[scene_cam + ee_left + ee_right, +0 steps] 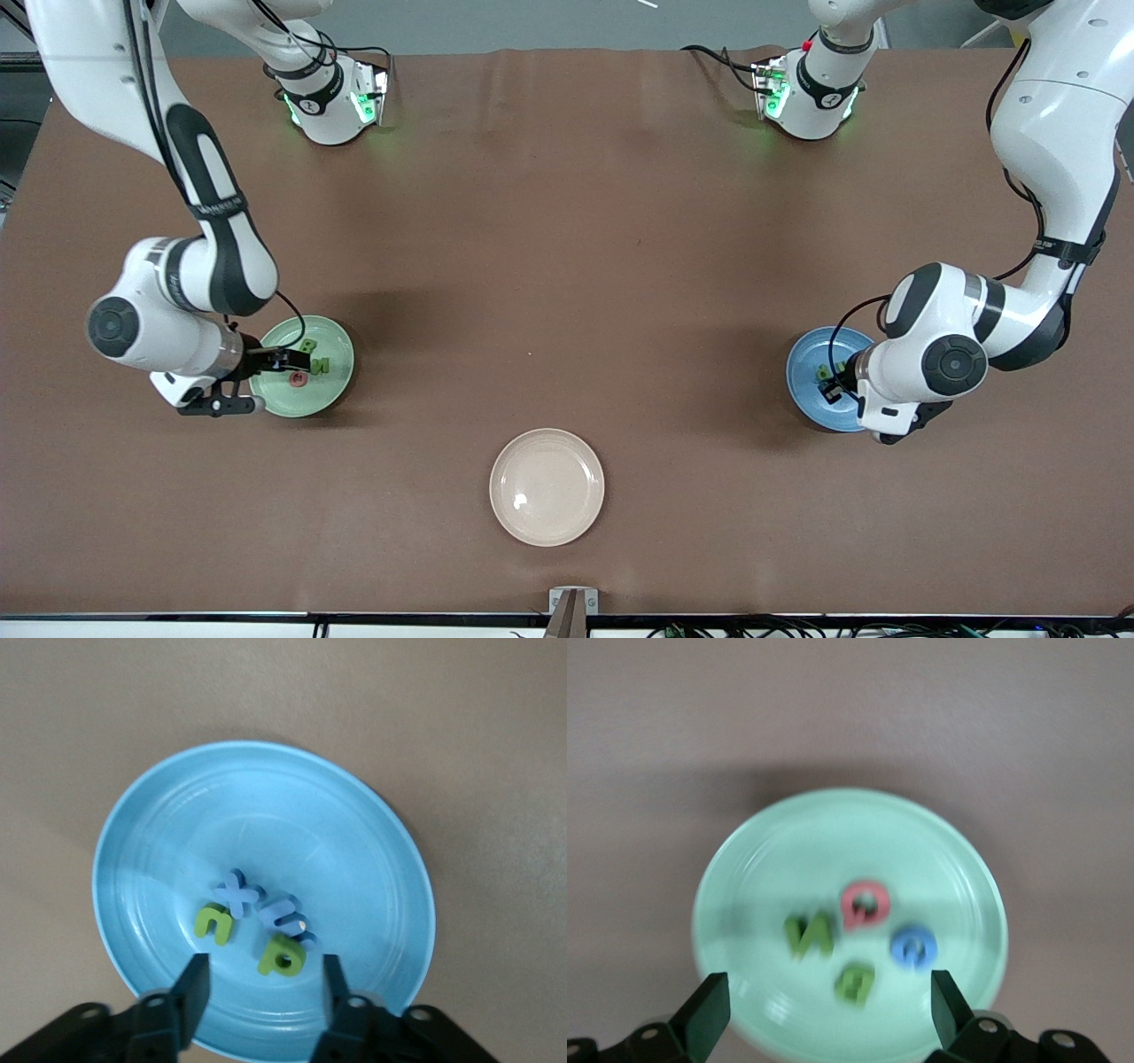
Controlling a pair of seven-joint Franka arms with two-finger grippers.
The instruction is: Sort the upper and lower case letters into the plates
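The blue plate [808, 356] lies toward the left arm's end of the table. In it are a blue x [236, 893], a green n [213, 923], a blue m [282, 914] and a green p [282, 955]. My left gripper [263, 983] hangs open just over this plate [266, 788], holding nothing. The mint green plate [335, 392] lies toward the right arm's end. It holds a green N [809, 935], a red letter [864, 904], a blue round letter [912, 948] and a green B [855, 983]. Above it my right gripper [827, 1001] stands wide open and empty.
A cream-beige plate [547, 486] sits empty near the front edge, midway between the two arms. The brown tabletop [567, 266] spreads bare between the plates and the arm bases.
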